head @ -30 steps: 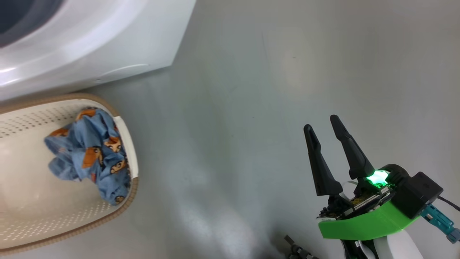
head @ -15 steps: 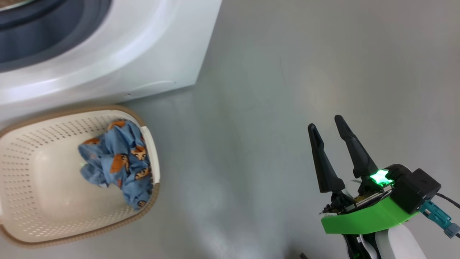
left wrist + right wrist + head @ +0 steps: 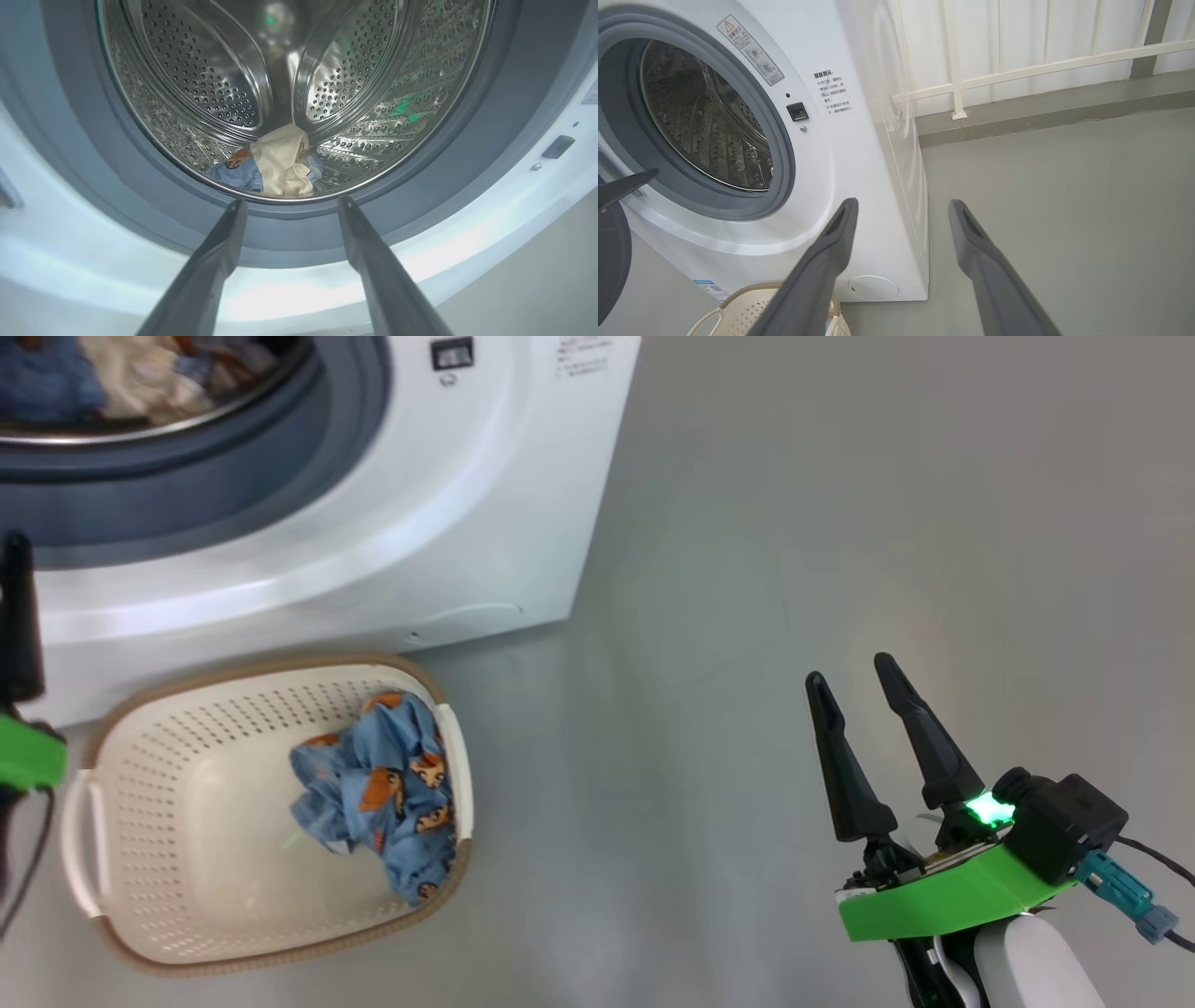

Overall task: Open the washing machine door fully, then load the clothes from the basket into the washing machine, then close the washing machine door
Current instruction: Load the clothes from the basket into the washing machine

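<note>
My left fingers (image 3: 219, 261) stand wide apart and empty at the bottom of the frame, aimed at the big white front-loading washing machine (image 3: 448, 523). Light blue and beige clothes (image 3: 280, 163) lie in its perforated steel drum (image 3: 210, 84). The right fingers (image 3: 845, 784), lower right, are spread and empty too. At lower left, the cream perforated plastic basket (image 3: 205, 859) holds another blue printed garment (image 3: 378, 793).

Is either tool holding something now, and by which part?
Nothing is held. The left tool and the right tool are both open and empty.
</note>
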